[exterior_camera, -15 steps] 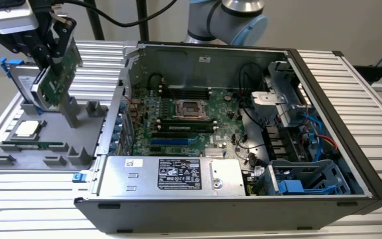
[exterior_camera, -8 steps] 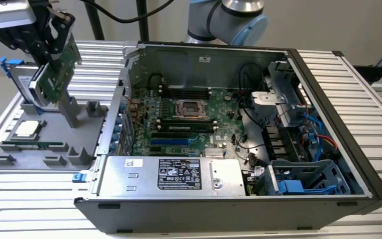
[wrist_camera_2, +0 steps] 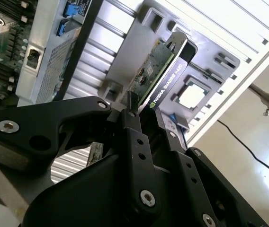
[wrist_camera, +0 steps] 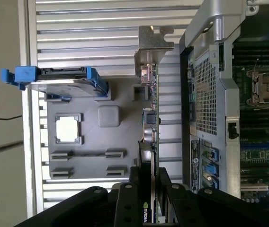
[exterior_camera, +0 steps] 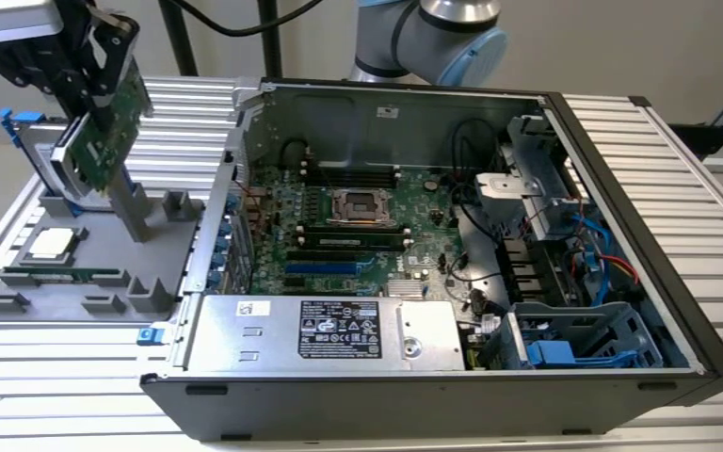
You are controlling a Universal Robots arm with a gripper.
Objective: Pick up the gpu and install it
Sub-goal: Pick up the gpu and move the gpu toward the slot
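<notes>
Our gripper (wrist_camera_2: pixel 146 115) clamps the gpu (wrist_camera_2: pixel 154 71) by one edge above the grey tray (wrist_camera: pixel 94 142), beside the open case (exterior_camera: pixel 336 405). We judge it light, stiff and fragile: best held by board edges, probably clear of components.

Slatted metal table (exterior_camera: pixel 72 377), grey tray (exterior_camera: pixel 104 254), computer case (exterior_camera: pixel 399 405)

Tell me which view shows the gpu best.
The second wrist view: the gpu, clamped in the hand, shows green board and black cooler. The first wrist view sees it edge-on; the exterior view, partly behind the hand.
</notes>
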